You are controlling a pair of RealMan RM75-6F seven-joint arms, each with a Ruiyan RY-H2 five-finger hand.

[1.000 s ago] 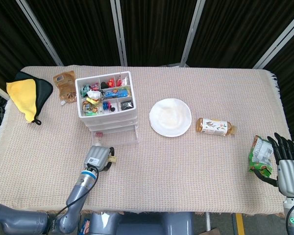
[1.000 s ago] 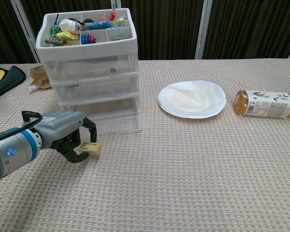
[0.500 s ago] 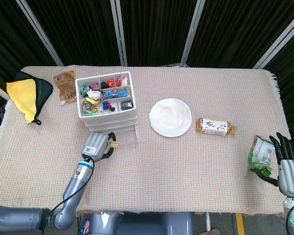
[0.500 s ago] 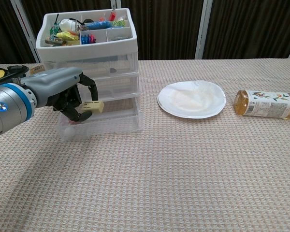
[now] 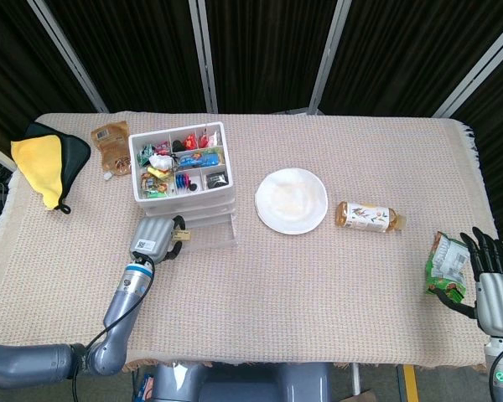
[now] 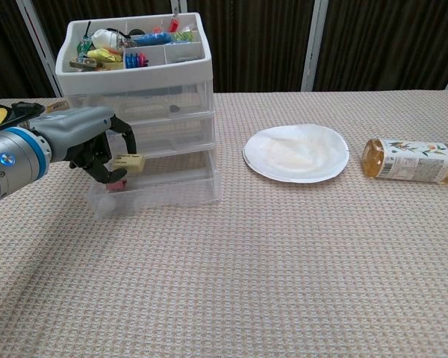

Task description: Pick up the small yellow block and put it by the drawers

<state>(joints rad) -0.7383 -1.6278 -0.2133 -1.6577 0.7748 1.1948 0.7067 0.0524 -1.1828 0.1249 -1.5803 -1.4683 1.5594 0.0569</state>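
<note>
My left hand (image 5: pixel 153 238) (image 6: pixel 89 145) holds the small yellow block (image 5: pixel 180 237) (image 6: pixel 128 161) pinched in its fingers, raised above the cloth right in front of the white drawers (image 5: pixel 189 191) (image 6: pixel 149 119), level with the lower drawers. My right hand (image 5: pixel 492 285) hovers at the table's right edge with its fingers spread and nothing in it; the chest view does not show it.
A white plate (image 5: pixel 291 200) (image 6: pixel 296 152) lies right of the drawers, a drink bottle (image 5: pixel 367 217) (image 6: pixel 411 159) beyond it. A green snack bag (image 5: pixel 447 265) lies by my right hand. A yellow cloth on a black pouch (image 5: pixel 46 161) and a brown packet (image 5: pixel 111 141) sit far left.
My left hand has lifted the yellow block off the cloth and carried it away from the table's front edge and slightly left, up to the front of the drawers. The right hand stayed put.
</note>
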